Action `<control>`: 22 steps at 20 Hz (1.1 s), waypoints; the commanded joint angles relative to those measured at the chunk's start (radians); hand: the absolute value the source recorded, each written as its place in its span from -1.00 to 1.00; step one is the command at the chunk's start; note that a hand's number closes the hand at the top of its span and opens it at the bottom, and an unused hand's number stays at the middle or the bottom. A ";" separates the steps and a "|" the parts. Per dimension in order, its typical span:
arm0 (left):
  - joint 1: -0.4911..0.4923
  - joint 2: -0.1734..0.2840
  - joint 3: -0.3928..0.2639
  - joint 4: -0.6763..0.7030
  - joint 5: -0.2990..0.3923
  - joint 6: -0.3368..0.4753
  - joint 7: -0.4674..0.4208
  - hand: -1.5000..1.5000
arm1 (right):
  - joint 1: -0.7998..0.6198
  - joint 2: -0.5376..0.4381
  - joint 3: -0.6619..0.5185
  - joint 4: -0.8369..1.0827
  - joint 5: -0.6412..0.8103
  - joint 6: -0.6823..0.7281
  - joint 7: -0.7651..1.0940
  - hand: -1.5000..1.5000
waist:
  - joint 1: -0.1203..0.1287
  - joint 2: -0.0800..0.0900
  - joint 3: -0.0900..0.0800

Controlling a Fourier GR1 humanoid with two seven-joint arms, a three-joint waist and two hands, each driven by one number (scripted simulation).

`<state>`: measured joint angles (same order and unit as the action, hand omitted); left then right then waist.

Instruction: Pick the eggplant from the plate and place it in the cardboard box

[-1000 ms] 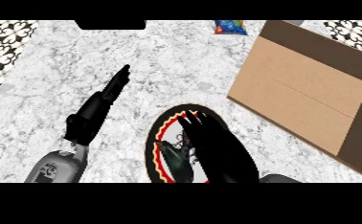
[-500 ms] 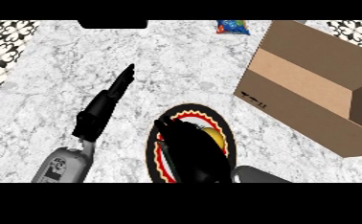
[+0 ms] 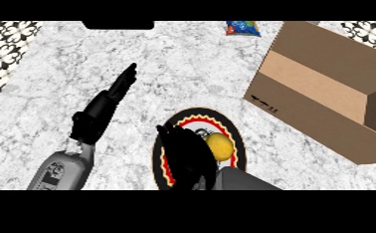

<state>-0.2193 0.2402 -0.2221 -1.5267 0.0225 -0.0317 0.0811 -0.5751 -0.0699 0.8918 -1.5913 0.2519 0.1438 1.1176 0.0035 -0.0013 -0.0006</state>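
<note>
- Looking down in the head view, the black right hand [image 3: 185,152] lies over the round dark plate with a red and yellow rim [image 3: 234,132]; whether its fingers grip anything I cannot tell.
- A small yellow rounded item [image 3: 220,146], seemingly the eggplant, sits on that plate touching the hand; likely light, smooth and slippery, best grasped across its middle.
- The open brown cardboard box [image 3: 323,85] stands near on the right; its near wall needs clearing.
- The black left hand [image 3: 110,100] rests straight-fingered on the white marbled counter [image 3: 183,67].

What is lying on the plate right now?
On the plate a yellowish round thing shows beside the right hand. The hand covers the plate's middle, so no eggplant can be made out there.
</note>
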 commanded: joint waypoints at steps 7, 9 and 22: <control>0.012 0.000 0.031 -0.086 0.002 -0.042 0.066 0.00 | 0.041 0.067 0.015 0.195 0.103 -0.032 -0.020 -1.00 | 0.008 0.000 0.001; -0.026 -0.063 0.018 0.047 -0.067 -0.003 0.002 0.00 | 0.107 0.068 -0.012 0.070 0.169 0.031 0.010 -1.00 | -0.006 0.001 0.000; 0.005 -0.085 0.050 -0.004 -0.082 -0.059 0.006 0.00 | 0.132 0.069 0.043 0.145 0.130 0.032 -0.005 -1.00 | 0.000 0.001 0.001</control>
<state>-0.1936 0.1721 -0.1858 -1.5361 -0.0536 -0.0817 0.0784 -0.4562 -0.0092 0.9003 -1.4152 0.3937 0.1734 1.0120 0.0049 -0.0001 -0.0002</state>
